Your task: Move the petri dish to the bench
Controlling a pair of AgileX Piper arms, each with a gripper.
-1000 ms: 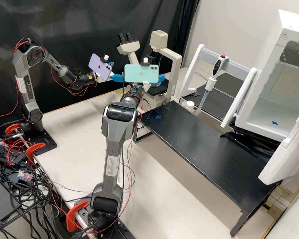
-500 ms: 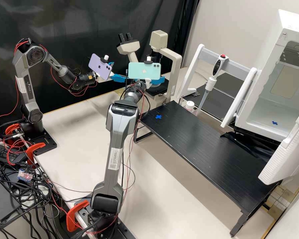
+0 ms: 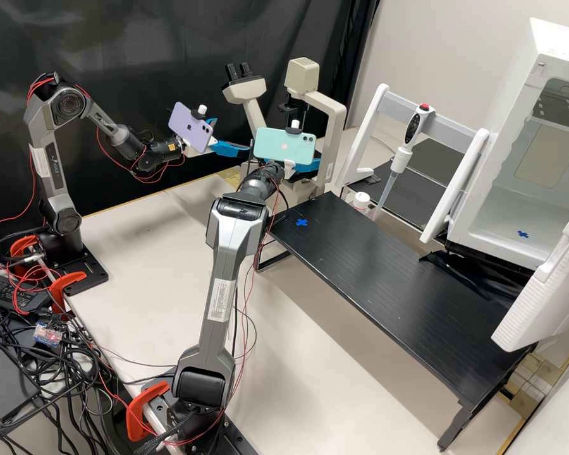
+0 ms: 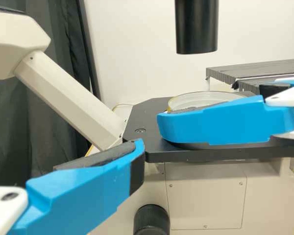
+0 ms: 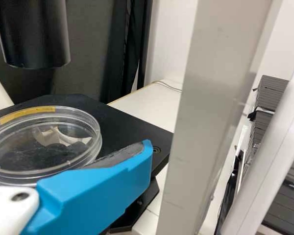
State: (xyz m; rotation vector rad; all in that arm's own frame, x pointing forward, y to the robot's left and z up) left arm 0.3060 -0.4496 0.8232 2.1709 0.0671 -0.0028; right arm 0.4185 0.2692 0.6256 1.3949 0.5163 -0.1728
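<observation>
See pale microscope [image 3: 339,133] with black stage [image 5: 130,129]. Note left hand [image 3: 231,136] released near stage; with right hand [image 3: 307,165] beside dish, half open. Find clear petri dish [image 5: 44,139] over stage.

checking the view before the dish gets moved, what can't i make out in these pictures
- Petri dish, left wrist view: near side, behind one of the jaws of the right gripper.
- Same dish, right wrist view: one side, cut off by the picture's edge; reflections in the clear plastic blur any contents.
- Microscope stage, high view: partly behind the teal phone.
- Black cylinder, both wrist views: upper end, cut off by the edge.
</observation>
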